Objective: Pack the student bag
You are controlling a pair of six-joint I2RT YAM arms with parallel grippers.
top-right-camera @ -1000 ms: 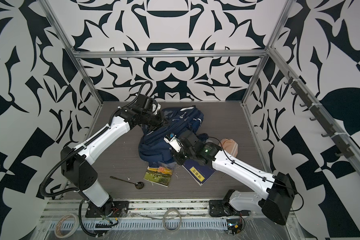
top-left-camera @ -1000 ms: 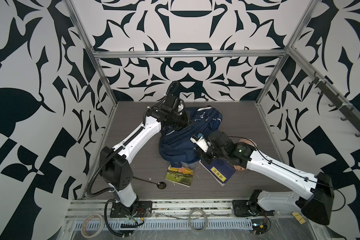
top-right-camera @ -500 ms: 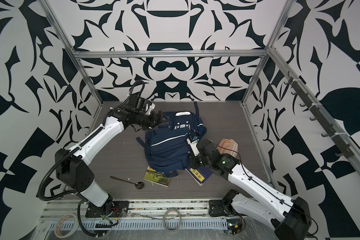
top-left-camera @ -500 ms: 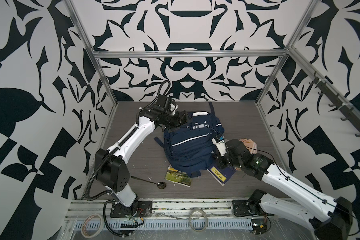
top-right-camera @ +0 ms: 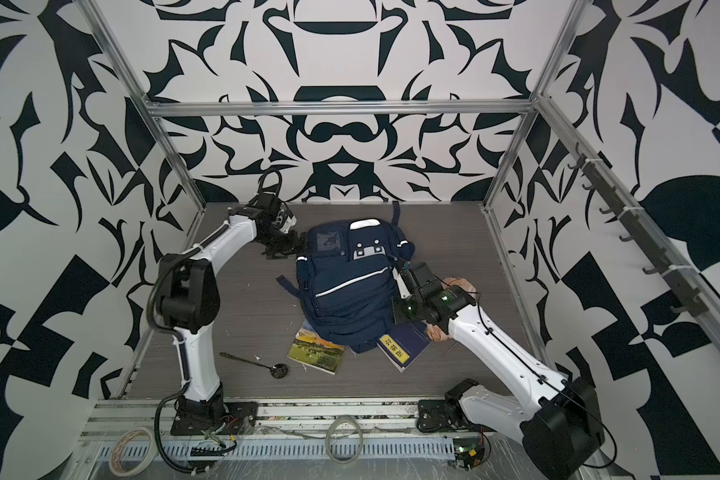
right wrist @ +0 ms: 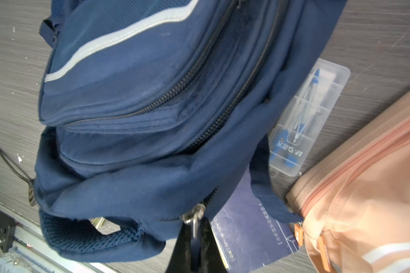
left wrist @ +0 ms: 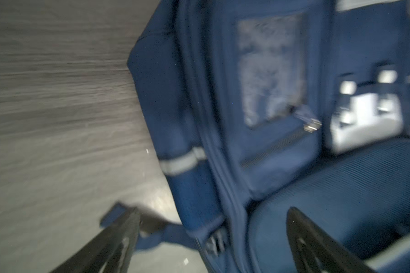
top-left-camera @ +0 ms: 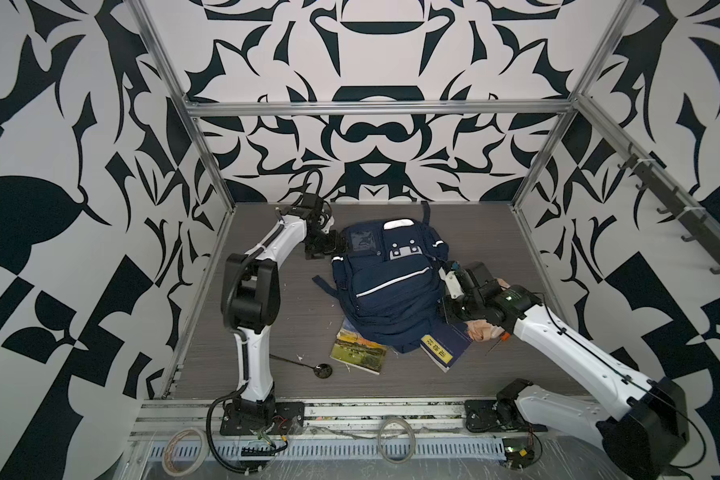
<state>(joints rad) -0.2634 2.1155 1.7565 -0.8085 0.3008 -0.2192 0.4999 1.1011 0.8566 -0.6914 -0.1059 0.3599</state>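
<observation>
- I am spreading my left gripper (top-left-camera: 332,246) fully. In the left wrist view its two dark fingers (left wrist: 118,236) are standing wide apart with nothing between them but blurred bag fabric below.
- A second ago this gripper was pressed together on the fabric and the bag was bunched up off the worktop (top-left-camera: 495,232). It has now let go and drawn back to the bag's far corner.
- The student bag (top-left-camera: 387,291) is lying flat and face up near the middle of the worktop. Its near end is overlapping a landscape-cover book (top-left-camera: 360,349) and a navy book with a yellow label (top-left-camera: 445,345).
- I am keeping my right gripper (right wrist: 194,232) pinching the metal zip pull (right wrist: 192,216) at the bag's edge, jaws pressed together on it, as they were a second ago.
- The release is leaving the bag braced only by its own weight. I judge that pulling the zip now risks dragging the whole bag instead of running the slider.
- The peach-pink pouch (right wrist: 365,189) and the clear compass-set box (right wrist: 310,118) are lying just beside the bag, outside it, as are both books. I judge packing as not yet started.
- I cannot tell whether the main compartment is open.
- A black long-handled spoon (top-left-camera: 308,365) is lying apart, nearer my left arm's base.
</observation>
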